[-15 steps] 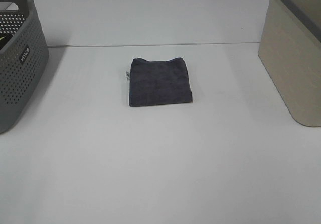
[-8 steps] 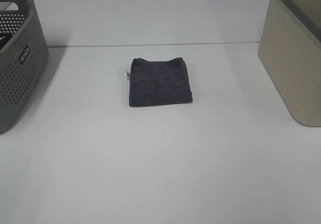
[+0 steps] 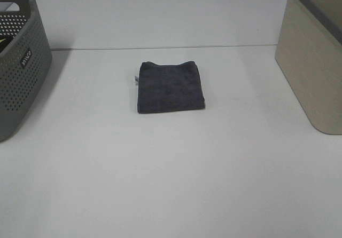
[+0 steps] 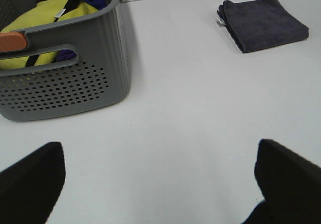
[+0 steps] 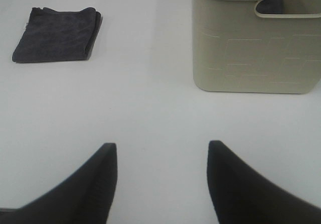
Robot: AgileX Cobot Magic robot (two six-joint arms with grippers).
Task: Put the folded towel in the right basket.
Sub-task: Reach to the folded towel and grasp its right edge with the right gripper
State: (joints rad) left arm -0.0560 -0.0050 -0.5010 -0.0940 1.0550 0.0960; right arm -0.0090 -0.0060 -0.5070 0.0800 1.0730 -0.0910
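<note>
Gripping state, right: my right gripper (image 5: 161, 149) has its jaws about half open with nothing between them, and it hangs over bare table (image 3: 171, 184).
Gripping state, left: my left gripper (image 4: 158, 152) is spread fully open and is also empty, with the left basket (image 4: 65, 83) near it.
Arms, high view: neither arm shows in the high camera, so I read both tools from the wrist views only.
Towel: the folded towel (image 3: 170, 87) lies flat at the middle of the table as a neat dark grey square. Neither gripper touches it, and it sits well apart from both baskets.
Right basket: the right basket (image 3: 310, 62) is beige with solid walls, a grey rim and a handle slot, and it stands at the right edge of the table. I cannot see its inside.
Left basket: it is grey and perforated and holds a yellow cloth (image 4: 45, 10). It has no part in this job.
Step in hand: I judge the task to be at its start, with the towel not yet approached or picked.
Next move: in my judgement the right arm is the better placed. It must reach to the towel, come down with its jaws astride the stack, pinch all layers together, lift clear of the basket rim, carry across and release.
Risk: a pinch that takes only the top layer would likely let the fold fall open.
</note>
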